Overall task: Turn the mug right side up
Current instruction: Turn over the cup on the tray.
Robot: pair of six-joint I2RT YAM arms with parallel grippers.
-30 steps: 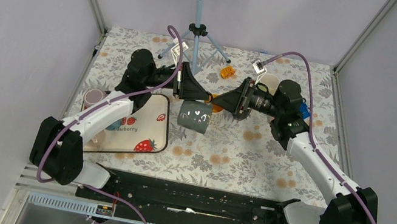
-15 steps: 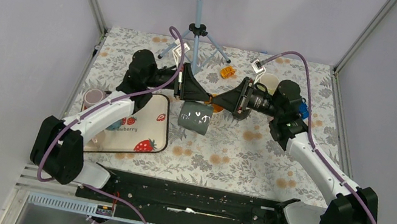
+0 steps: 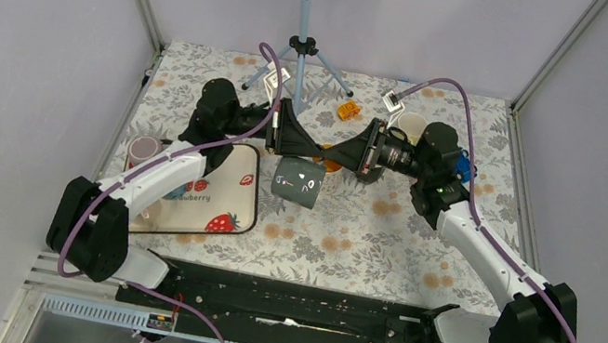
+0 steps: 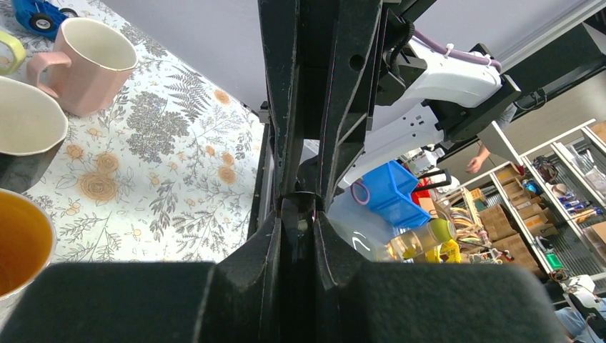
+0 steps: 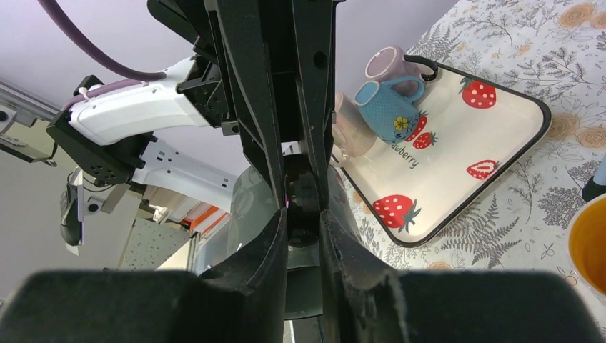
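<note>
The dark grey mug point(image 3: 298, 182) with white marks hangs tilted just above the flowered cloth at mid-table, under the spot where both grippers meet tip to tip. My left gripper point(image 3: 318, 148) comes in from the left and is shut on the mug's dark handle point(image 4: 301, 214). From the right, my right gripper point(image 3: 332, 152) has its fingers closed on the same handle point(image 5: 303, 207). The mug's grey body point(image 5: 250, 204) shows beside the fingers in the right wrist view.
A strawberry tray point(image 3: 223, 205) with mugs lies at the left. An orange bowl point(image 3: 332, 166) sits right behind the grippers. A pink mug point(image 4: 89, 64), a white cup point(image 3: 412, 126), a blue toy car point(image 4: 39, 14) and a tripod point(image 3: 301, 48) stand further back.
My right gripper has slid left to meet the left gripper's tip and its jaws have closed on the handle. The mug has turned slightly. The left gripper stays shut.
</note>
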